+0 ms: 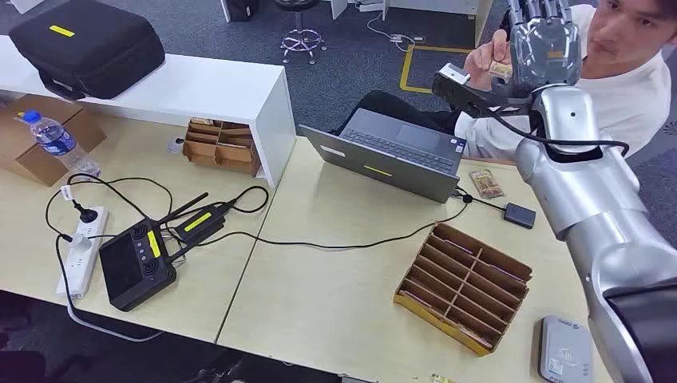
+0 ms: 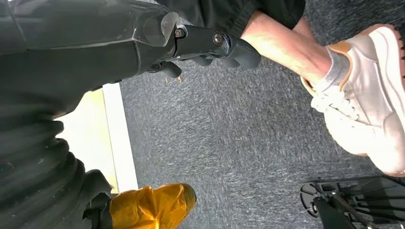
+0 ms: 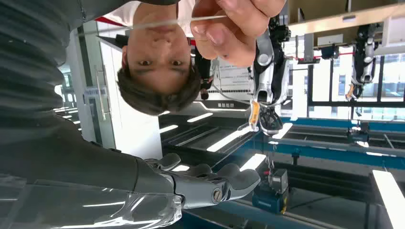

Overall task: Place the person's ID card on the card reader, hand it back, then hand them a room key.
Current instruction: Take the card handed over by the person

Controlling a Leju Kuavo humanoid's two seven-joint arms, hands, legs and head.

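Right hand (image 1: pixel 544 44) is raised toward the person (image 1: pixel 631 88) across the table (image 1: pixel 335 295), fingers spread, holding nothing. The ID card (image 1: pixel 500 69) is pinched in the person's hand (image 1: pixel 484 60), just beside the robot's fingers; contact can't be judged. Left hand (image 2: pixel 210 45) hangs low over grey carpet, fingers open, nothing in them. Card reader (image 1: pixel 565 349) sits at the table's near right corner, cardboard organizer (image 1: pixel 463 287) beside it.
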